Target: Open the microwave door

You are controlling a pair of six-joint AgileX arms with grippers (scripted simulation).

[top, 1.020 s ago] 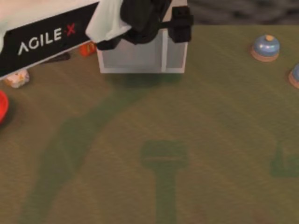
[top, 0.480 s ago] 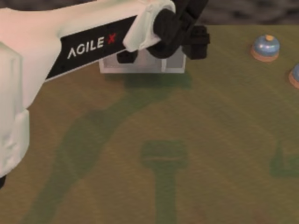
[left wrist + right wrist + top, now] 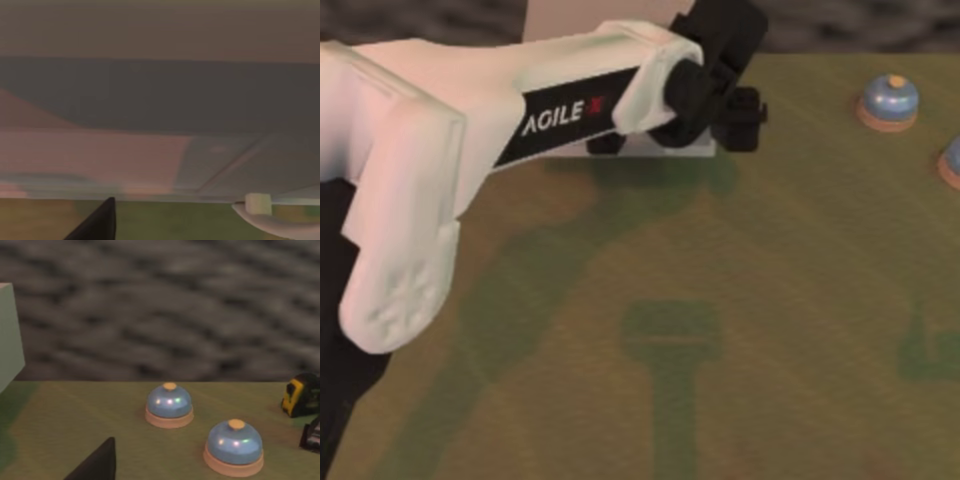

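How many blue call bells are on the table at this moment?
2. One bell sits near the table's far right; the second bell is at the right edge, cut off in the top view. The right wrist view shows both side by side. The left arm may hide others.

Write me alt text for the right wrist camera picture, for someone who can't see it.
Two blue dome-shaped bells on tan bases, one nearer and one farther, sit on a green table. A yellow-and-black object lies at one edge, a pale box's corner at the other, before a dark mottled backdrop.

The left arm (image 3: 470,140) lies across the microwave (image 3: 620,20) front, blocking access. Two bells (image 3: 888,102) stand at the table's (image 3: 770,300) far right; its middle lies open.
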